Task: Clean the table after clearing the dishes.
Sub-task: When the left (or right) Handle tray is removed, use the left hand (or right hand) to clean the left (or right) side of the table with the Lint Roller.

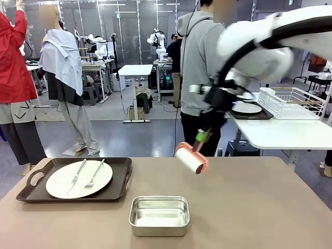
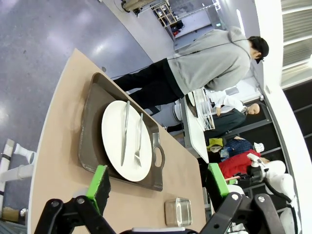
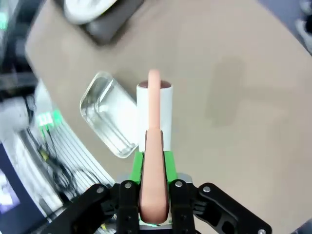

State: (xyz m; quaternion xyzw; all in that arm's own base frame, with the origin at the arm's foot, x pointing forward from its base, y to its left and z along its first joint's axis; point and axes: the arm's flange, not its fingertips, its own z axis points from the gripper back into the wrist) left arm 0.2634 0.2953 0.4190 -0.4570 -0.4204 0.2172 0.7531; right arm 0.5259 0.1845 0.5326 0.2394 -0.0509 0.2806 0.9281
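One tray (image 1: 117,174) of dishes (image 1: 59,182) (white plate, knife and fork) sits at the left of the taupe counter (image 1: 249,207). In the left wrist view, the left gripper (image 2: 157,179) is held off to the side of this tray, green pads spread wide and empty. Centre, near the robot's edge: a steel pan (image 1: 158,214). Right of centre, the right gripper (image 1: 201,136) is clamped on the pink handle of a lint roller (image 1: 191,157), its white roll low over the counter; contact cannot be told. Far right, a second tray (image 1: 264,115) with a plate rests on the white side counter (image 1: 280,136). Step in hand, as judged: cleaning is being set up with one tray not yet cleared. The next move calls for pressing the roll down and sweeping bare surface, clear of the pan.
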